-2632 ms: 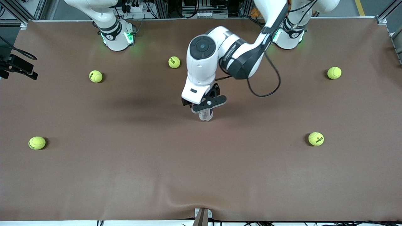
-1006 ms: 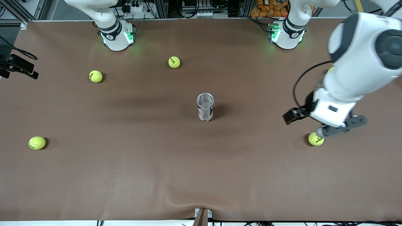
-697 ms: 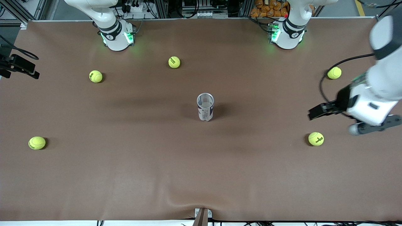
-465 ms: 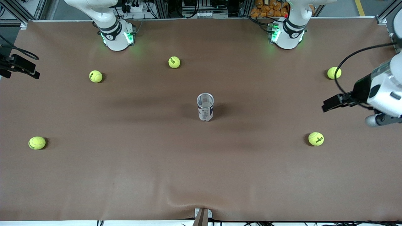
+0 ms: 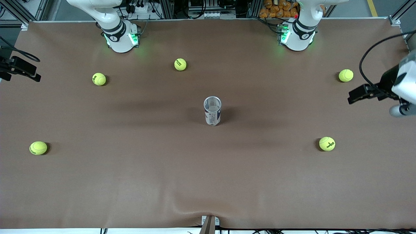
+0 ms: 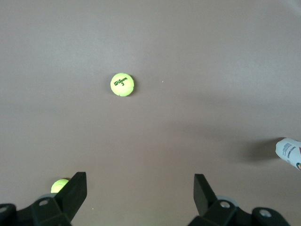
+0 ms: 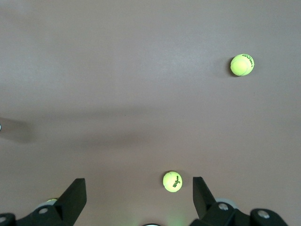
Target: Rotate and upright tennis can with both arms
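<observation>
1. Brown matting covers the table (image 5: 130,182); the stretch nearest the front camera carries nothing but a slight wrinkle at its edge.
2. Two tennis balls come next, both nearer to the front camera than the tennis can: one (image 5: 38,148) well off toward the right arm's end, the other (image 5: 327,143) well off toward the left arm's end.
3. At the middle of the table stands the tennis can (image 5: 212,110), upright, its open round mouth facing up and its printed wrap with a dark band showing on the side. No gripper touches it; it stands alone, well apart from every ball.
4. The left gripper (image 6: 140,190) hangs in the air over the left arm's end of the table, well apart from the tennis can. Its two black fingers are spread wide and hold nothing. Its wrist view shows a ball marked Wilson 3 (image 6: 122,84) on the mat, with the can's end (image 6: 289,151) at the picture's edge.
5. Farther from the front camera than the tennis can lie three more balls: one (image 5: 345,75) toward the left arm's end, one (image 5: 99,79) toward the right arm's end, one (image 5: 180,64) closest to the can's line.
6. The right gripper (image 7: 139,193) waits raised over the right arm's end, fingers wide apart and empty.
7. Both green-lit bases, the right arm's (image 5: 121,38) and the left arm's (image 5: 297,35), stand farthest of all.
</observation>
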Controlling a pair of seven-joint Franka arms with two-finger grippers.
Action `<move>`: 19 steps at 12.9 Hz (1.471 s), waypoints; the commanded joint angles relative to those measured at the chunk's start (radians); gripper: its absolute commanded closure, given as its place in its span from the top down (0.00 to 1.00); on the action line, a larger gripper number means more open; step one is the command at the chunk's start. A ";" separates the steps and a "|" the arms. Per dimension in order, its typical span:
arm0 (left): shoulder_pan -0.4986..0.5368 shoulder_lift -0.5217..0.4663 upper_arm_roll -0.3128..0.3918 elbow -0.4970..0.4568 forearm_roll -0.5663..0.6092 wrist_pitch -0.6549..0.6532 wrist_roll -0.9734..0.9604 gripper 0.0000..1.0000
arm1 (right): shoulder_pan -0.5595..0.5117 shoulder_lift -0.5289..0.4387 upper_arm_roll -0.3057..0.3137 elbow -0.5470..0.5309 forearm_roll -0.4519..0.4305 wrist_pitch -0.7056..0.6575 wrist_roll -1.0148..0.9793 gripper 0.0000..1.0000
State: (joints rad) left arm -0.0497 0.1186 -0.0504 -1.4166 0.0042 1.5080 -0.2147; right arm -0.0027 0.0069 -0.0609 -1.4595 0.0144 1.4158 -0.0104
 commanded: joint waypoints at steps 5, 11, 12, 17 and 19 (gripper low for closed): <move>-0.001 -0.229 0.000 -0.331 0.037 0.159 0.038 1.00 | -0.002 -0.001 0.003 0.007 0.001 -0.009 -0.008 1.00; -0.007 -0.119 0.035 -0.179 0.039 0.158 0.046 1.00 | 0.000 -0.001 0.001 0.007 -0.001 -0.009 -0.007 1.00; -0.007 -0.120 0.035 -0.176 0.039 0.158 0.046 1.00 | -0.002 -0.001 0.003 0.007 0.001 -0.009 -0.007 1.00; -0.002 -0.119 0.037 -0.177 0.043 0.153 0.089 1.00 | 0.000 -0.001 0.003 0.007 0.001 -0.009 -0.007 1.00; -0.001 -0.119 0.067 -0.177 0.046 0.153 0.164 1.00 | 0.000 -0.001 0.003 0.007 0.001 -0.009 -0.007 1.00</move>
State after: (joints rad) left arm -0.0514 -0.0066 -0.0093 -1.6124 0.0299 1.6742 -0.1156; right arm -0.0026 0.0069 -0.0600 -1.4595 0.0144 1.4151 -0.0106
